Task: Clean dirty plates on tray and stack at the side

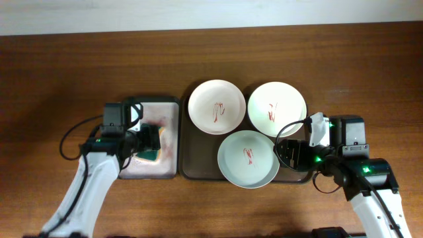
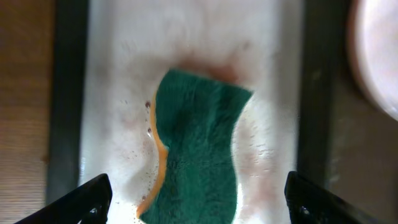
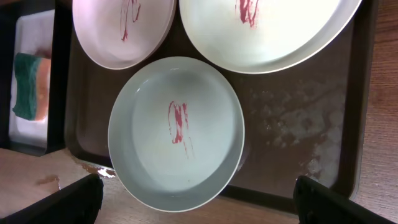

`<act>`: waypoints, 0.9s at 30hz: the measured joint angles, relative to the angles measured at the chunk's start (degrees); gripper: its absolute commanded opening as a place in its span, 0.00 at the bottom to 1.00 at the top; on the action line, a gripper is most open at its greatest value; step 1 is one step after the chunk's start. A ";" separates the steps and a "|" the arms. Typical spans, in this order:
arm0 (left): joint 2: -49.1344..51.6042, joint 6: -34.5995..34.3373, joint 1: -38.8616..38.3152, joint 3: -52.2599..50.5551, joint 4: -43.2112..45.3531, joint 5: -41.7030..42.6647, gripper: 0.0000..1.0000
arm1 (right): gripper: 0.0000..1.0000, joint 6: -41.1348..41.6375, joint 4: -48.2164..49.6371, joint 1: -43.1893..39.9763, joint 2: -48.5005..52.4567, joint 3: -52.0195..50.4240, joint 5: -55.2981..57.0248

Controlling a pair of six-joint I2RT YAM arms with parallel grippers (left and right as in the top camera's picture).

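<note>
Red-smeared 3 plates (image 1: 248, 158) on tray (image 1: 201, 170), sponge (image 2: 198, 155) seemingly damp

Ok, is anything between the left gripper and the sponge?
Nothing visible does. The left gripper hangs open directly over the sponge, which lies uncovered on the small white tray, with nothing in the gap between the fingers and the sponge.

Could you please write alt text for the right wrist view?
Three plates smeared with red sit on a dark tray: a pale green plate nearest, a white plate upper left, a second white plate upper right. A green sponge lies in a small tray at left; the open end effector frames the bottom.
</note>
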 measured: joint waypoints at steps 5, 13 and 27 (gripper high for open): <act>10.62 0.09 -0.57 0.02 2.56 0.79 0.67 | 0.99 0.15 0.04 0.00 0.00 0.00 -0.42; 15.72 0.20 -1.64 0.74 4.68 1.14 0.00 | 0.99 0.15 0.02 0.00 0.00 0.00 -0.42; 12.94 0.17 -1.79 3.96 1.20 0.98 0.69 | 0.99 0.11 0.02 0.00 0.00 0.00 -0.42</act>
